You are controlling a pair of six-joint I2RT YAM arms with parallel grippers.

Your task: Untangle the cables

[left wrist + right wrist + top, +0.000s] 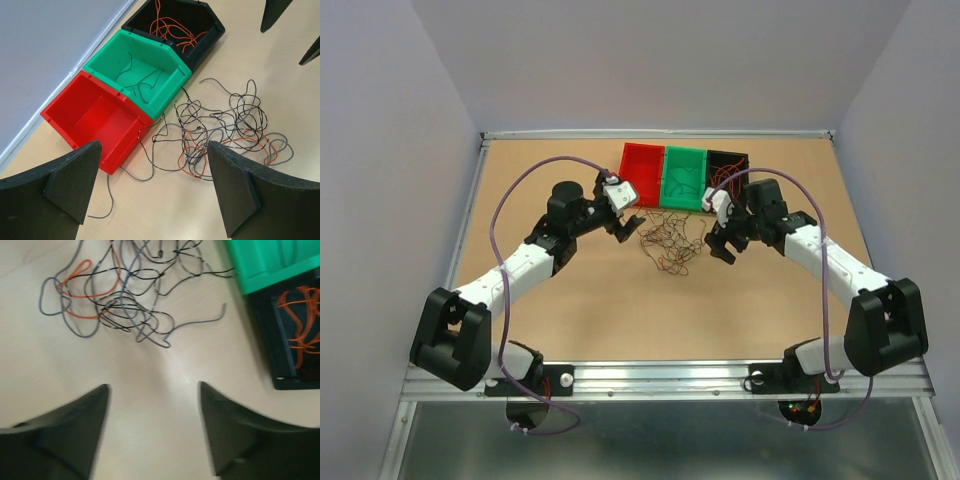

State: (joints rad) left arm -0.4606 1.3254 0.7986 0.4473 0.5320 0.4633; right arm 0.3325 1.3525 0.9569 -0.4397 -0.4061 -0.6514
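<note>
A tangle of thin black, grey and orange cables (670, 242) lies on the table in front of three bins; it shows in the left wrist view (225, 125) and the right wrist view (115, 300). My left gripper (625, 228) is open and empty, just left of the tangle; it also shows in its own wrist view (152, 150). My right gripper (720, 248) is open and empty, just right of the tangle; it also shows in its own wrist view (152, 390). Orange cables (172, 27) lie in the black bin, thin dark ones (140, 80) in the green bin.
A red bin (641, 173), a green bin (684, 177) and a black bin (726, 165) stand side by side at the table's far edge. The red bin (97, 117) holds nothing. Grey walls close in the table on three sides.
</note>
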